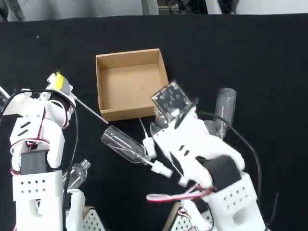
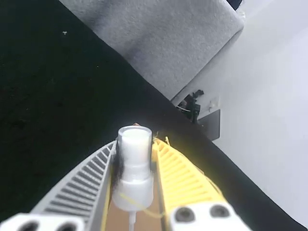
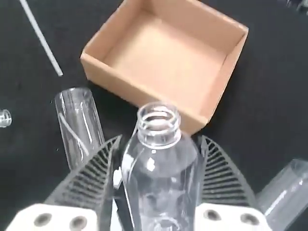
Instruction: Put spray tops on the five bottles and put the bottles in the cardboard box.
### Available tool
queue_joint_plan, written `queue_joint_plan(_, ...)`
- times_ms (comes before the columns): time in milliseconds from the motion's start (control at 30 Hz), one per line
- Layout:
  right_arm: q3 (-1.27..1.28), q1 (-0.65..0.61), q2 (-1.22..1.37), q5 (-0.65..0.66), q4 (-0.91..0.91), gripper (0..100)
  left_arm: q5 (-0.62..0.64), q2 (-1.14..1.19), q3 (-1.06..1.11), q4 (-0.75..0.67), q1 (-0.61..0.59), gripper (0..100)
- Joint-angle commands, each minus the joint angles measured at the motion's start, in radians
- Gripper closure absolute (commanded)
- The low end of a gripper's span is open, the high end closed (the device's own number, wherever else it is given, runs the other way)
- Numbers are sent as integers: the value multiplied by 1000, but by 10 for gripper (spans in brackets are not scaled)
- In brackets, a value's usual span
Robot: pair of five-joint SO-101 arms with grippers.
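My left gripper (image 2: 134, 144) is shut on a white spray top (image 2: 134, 168), held between its grey and yellow fingers at the table's left (image 1: 58, 83). The top's thin tube (image 1: 91, 111) slants toward the cardboard box (image 1: 129, 82). My right gripper (image 3: 160, 144) is shut on a clear bottle (image 3: 159, 159) with an open neck, just in front of the box (image 3: 168, 57). Another clear bottle (image 1: 124, 143) lies on its side between the arms, with a white spray top (image 1: 161, 168) at its neck. A loose spray top (image 1: 149, 145) rests beside it.
A clear bottle (image 1: 224, 108) lies to the right of the right arm, and one more (image 1: 79, 173) lies by the left arm's base. The box is open and holds nothing. Black cloth covers the table (image 1: 250, 57).
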Motion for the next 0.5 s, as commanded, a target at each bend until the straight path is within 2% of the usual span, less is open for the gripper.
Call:
queue_joint_plan(0, 59, -15, -133, 0, -72, 854, 35, -23, -8, -68, -1, 971)
queue_joint_plan(133, 180, -15, -219, 0, -164, 854, 91, -23, -13, -80, -1, 971)
queue_joint_plan(300, 269, -14, -239, 3, -244, 854, 92, -23, -25, -83, -1, 971)
queue_joint_plan(467, 312, -17, -245, 68, -265, 854, 101, -23, -53, -81, -1, 972)
